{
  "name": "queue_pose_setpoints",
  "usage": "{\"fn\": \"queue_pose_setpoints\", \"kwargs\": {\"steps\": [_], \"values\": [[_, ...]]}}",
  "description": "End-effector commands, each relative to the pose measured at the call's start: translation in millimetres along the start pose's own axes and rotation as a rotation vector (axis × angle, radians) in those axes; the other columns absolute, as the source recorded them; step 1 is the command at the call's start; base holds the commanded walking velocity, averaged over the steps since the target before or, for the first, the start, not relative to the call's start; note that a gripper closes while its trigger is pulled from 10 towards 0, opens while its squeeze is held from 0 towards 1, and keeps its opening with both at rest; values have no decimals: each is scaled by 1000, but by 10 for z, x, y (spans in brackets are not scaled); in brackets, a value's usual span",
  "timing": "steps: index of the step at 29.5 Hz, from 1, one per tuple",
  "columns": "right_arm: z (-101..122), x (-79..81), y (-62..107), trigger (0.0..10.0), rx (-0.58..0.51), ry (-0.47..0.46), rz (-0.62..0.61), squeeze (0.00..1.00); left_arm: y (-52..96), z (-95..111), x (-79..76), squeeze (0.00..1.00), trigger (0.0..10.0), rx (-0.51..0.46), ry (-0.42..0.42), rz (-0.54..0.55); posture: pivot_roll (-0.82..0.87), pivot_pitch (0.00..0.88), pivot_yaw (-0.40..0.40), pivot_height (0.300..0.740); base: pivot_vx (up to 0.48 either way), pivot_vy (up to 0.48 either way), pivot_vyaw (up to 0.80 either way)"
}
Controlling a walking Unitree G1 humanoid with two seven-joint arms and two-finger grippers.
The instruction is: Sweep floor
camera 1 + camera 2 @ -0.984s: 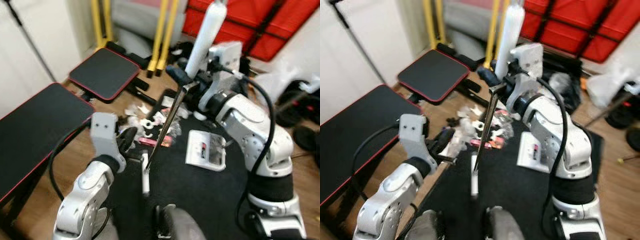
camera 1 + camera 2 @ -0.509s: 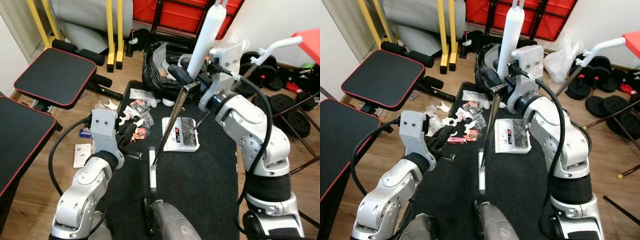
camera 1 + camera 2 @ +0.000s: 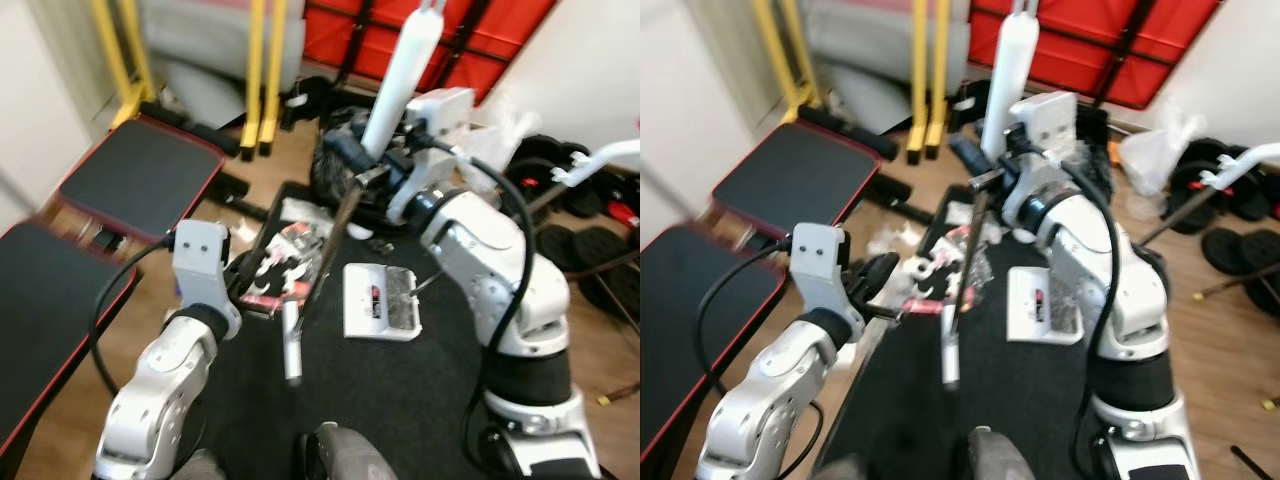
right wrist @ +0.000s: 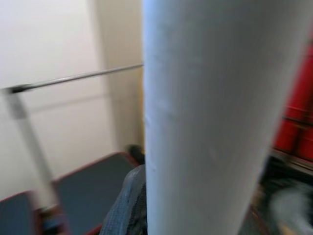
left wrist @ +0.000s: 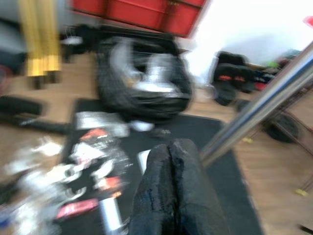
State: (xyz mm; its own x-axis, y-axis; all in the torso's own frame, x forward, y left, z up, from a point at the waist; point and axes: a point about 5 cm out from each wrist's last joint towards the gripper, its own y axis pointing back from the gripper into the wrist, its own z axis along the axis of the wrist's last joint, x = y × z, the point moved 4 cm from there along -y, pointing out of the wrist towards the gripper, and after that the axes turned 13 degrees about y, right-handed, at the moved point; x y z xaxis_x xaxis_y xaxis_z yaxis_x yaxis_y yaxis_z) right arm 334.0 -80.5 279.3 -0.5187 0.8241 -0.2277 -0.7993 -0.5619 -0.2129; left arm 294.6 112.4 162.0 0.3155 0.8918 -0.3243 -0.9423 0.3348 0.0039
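The right gripper (image 3: 365,168) is clenched around the white handle (image 3: 402,72) of a broom-like tool, holding it up at about twelve o'clock in the head views; in the right wrist view the white handle (image 4: 205,112) stands close before the lens with one black finger (image 4: 131,205) beside it. From that grip a thin metal shaft (image 3: 333,240) slants down toward six o'clock to a short whitish head piece (image 3: 290,345) over the black mat (image 3: 410,390). The left gripper (image 3: 255,275) sits at roughly nine o'clock from that head piece, near the mat's edge; in the left wrist view its fingers (image 5: 171,191) are pressed together, grasping nothing, with the shaft (image 5: 259,103) crossing just beside them. Scattered litter (image 3: 290,245), wrappers and scraps of paper, lies on the mat at about eleven o'clock from the head piece. A white flat pack (image 3: 380,300) lies on the mat at two o'clock from it. A black bag (image 5: 146,78) sits beyond the mat, and a black padded bench (image 3: 140,180) stands at ten o'clock on the wooden floor (image 3: 60,440).
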Motion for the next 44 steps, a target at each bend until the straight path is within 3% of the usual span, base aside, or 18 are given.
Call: {"fn": "queue_pose_setpoints", "kwargs": {"steps": [1,20,30,41,42,44], "values": [[92,-60,25,10000,-36,33,-23,0,21,-100,-55,0,10000,35,6,-29,-156,189,-176,740,0,0,-800],[111,-5,13,10000,-56,34,16,0,18,-98,-55,0,10000,25,10,-34,-147,186,-177,740,0,0,-800],[56,-53,7,10000,-32,88,-19,0,10,-63,-33,0,10000,12,3,-27,-144,187,-173,740,0,0,0],[-55,-80,27,10000,3,80,-47,0,-10,-21,-10,0,10000,-9,0,-16,-146,187,-171,740,0,0,0],[-50,-42,38,157,-14,57,-13,0,-12,-21,-9,0,10000,-9,0,-16,-146,187,-171,740,0,0,0],[-36,-15,47,0,-39,65,5,0,-21,-17,-7,0,10000,-11,2,-15,-146,187,-171,740,0,0,0]]}}
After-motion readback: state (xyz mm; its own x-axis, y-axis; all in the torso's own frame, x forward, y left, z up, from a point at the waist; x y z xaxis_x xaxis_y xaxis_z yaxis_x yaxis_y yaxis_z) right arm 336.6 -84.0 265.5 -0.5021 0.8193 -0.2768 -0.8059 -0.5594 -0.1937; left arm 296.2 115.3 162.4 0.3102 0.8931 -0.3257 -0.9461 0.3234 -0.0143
